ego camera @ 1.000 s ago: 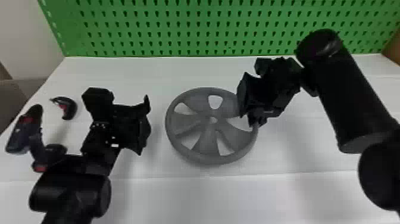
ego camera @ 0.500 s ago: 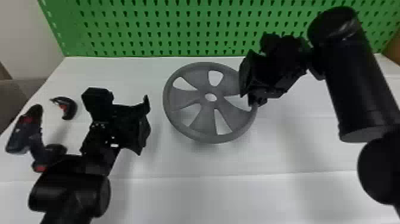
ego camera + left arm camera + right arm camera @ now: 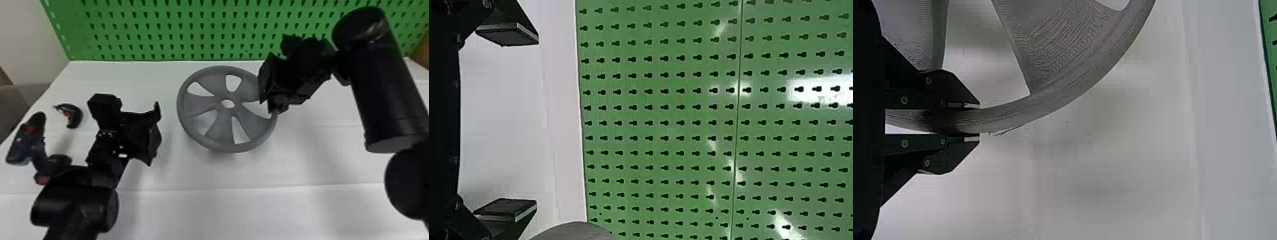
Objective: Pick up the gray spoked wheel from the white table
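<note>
Here, the right claw (image 3: 270, 102) hides part of the wheel (image 3: 204, 107), its right rim pinched between the fingers above the surface (image 3: 223, 172); your right wrist view crops it. You have one wheel, two claws, the left claw (image 3: 156, 129) wide, and one drill (image 3: 24, 142) at left.

We think this is a work room, maybe a workshop or a robot lab, but we can't tell which. We see a big green board (image 3: 178, 19) full of little holes. It stands at the back of a white table (image 3: 223, 207). On the table we see a dark drill (image 3: 20, 146) with red bits, and two black robot arms (image 3: 380, 86) are over it.
</note>
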You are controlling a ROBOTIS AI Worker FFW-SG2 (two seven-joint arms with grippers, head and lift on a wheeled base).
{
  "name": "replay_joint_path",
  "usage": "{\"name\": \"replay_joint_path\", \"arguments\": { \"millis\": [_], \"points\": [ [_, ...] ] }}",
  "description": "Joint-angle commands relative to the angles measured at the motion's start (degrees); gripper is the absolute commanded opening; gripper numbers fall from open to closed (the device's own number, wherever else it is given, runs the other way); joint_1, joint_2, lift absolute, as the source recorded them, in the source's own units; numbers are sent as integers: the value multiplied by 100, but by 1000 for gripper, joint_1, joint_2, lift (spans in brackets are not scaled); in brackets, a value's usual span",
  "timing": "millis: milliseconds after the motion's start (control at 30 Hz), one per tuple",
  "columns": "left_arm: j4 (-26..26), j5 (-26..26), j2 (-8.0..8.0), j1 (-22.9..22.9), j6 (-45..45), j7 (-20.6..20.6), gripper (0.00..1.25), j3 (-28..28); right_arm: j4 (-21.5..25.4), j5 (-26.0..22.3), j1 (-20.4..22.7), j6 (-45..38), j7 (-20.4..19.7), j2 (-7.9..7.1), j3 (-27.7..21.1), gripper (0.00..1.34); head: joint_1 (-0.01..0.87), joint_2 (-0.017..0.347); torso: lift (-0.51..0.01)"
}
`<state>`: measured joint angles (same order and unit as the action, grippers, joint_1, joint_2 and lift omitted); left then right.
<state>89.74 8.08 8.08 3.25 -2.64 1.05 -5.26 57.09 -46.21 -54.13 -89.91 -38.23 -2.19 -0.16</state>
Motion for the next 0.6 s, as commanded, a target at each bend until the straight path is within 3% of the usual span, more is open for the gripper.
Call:
{"name": "replay_joint_path", "arguments": {
  "millis": [0, 300, 567],
  "points": [
    [0, 0, 0, 0, 0, 0, 1120, -1, 74, -19, 34, -17, 0, -18, -36, 256, 767, 35, -107],
    [9, 18, 0, -18, 0, 0, 1120, 17, 839, -424, 447, -9, 0, -203, -168, 256, 767, 35, -107],
    [53, 18, 0, -44, 0, 0, 1120, 52, 1761, -854, 1036, 1028, 9, -387, -265, 256, 767, 35, -107]
  ]
}}
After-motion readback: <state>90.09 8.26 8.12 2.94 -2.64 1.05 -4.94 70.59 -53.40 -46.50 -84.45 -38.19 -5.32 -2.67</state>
